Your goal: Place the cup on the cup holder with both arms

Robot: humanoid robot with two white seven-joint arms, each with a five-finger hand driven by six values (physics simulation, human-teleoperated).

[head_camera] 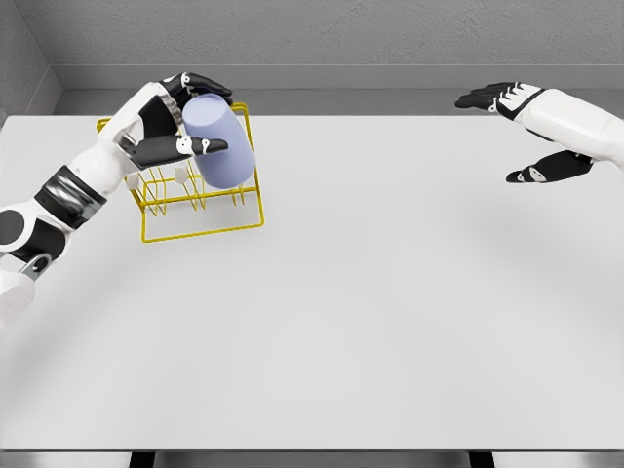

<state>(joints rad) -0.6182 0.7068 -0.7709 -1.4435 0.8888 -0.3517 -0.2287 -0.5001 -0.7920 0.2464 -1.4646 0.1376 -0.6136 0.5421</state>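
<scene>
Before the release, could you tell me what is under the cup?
The yellow rack and its white pegs show below the cup, held by the left hand. Whether they touch is hidden.

Cup: smooth, matt lavender surface, plastic-like, without gloss. Cup holder: thin yellow wire rack, coated finish, with small white pegs. Table: flat, uniform light grey top, matt and smooth. Left hand and right hand: smooth white shell panels with black, slightly glossy finger segments. Back wall: rough, grainy grey texture.

no readable text, labels or numbers anywhere
</scene>
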